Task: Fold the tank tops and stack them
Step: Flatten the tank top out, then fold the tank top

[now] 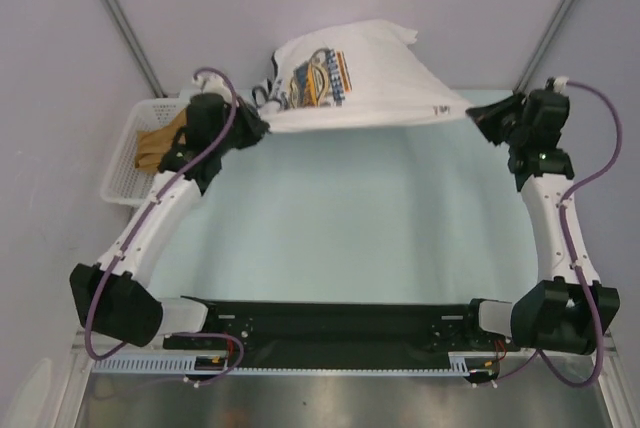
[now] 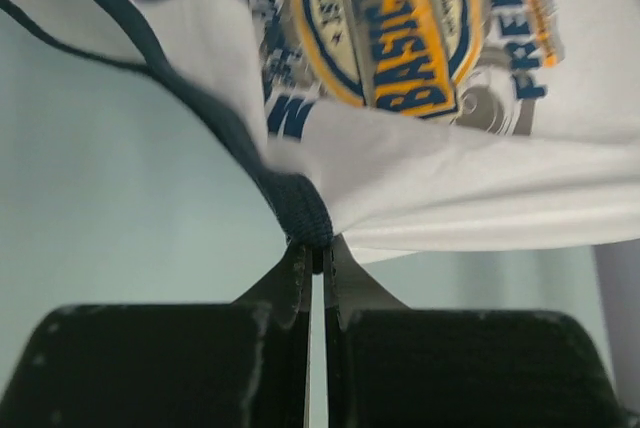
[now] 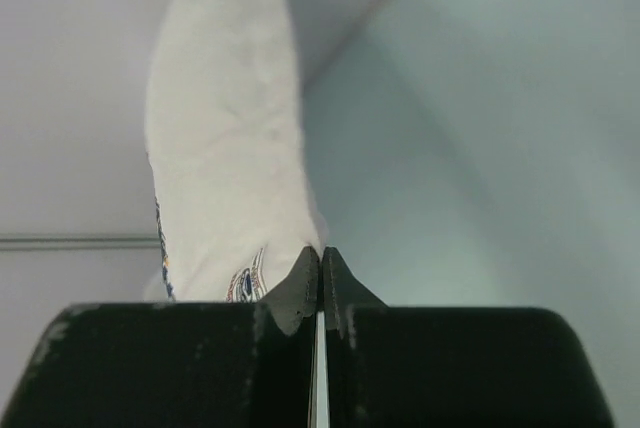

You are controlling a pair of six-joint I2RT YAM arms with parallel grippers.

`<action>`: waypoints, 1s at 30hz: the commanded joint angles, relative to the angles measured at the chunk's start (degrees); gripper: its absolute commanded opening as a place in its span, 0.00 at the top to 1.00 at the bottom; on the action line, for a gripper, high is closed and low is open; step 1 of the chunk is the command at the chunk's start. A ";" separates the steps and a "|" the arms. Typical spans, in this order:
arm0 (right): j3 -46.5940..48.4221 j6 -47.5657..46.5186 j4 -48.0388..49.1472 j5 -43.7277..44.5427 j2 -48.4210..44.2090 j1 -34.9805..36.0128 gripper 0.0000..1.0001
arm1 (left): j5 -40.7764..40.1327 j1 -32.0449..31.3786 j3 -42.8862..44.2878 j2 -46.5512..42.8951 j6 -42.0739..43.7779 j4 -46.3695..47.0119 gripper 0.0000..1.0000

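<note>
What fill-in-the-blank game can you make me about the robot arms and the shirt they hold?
1. The number of grippers holding the tank top up is ____.
2. The left gripper pinches the dark trim, while the right gripper pinches plain ____ cloth.
3. The basket sits beside the ____ arm.
Missing words: two; white; left.

Soft, even, bright light; faint shadow on the pale teal surface (image 1: pixel 330 238); the white printed cloth tank top (image 2: pixel 480 178) blurs close-up.
</note>
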 commanded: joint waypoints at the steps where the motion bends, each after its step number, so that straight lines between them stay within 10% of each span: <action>1: -14.64 -0.02 4.47 1.06 -7.78 -1.45 1.00 | -1.02 -1.60 -12.64 -2.14 -5.44 6.31 1.00; 13: -43.89 -2.57 -18.88 13.10 -41.86 -4.36 1.00 | -14.21 -23.22 -42.96 -16.20 -16.52 1.03 1.00; 30: -49.60 4.45 -35.25 19.16 -48.84 -4.09 1.00 | -16.40 -27.01 -44.32 -16.91 -16.35 -0.81 0.99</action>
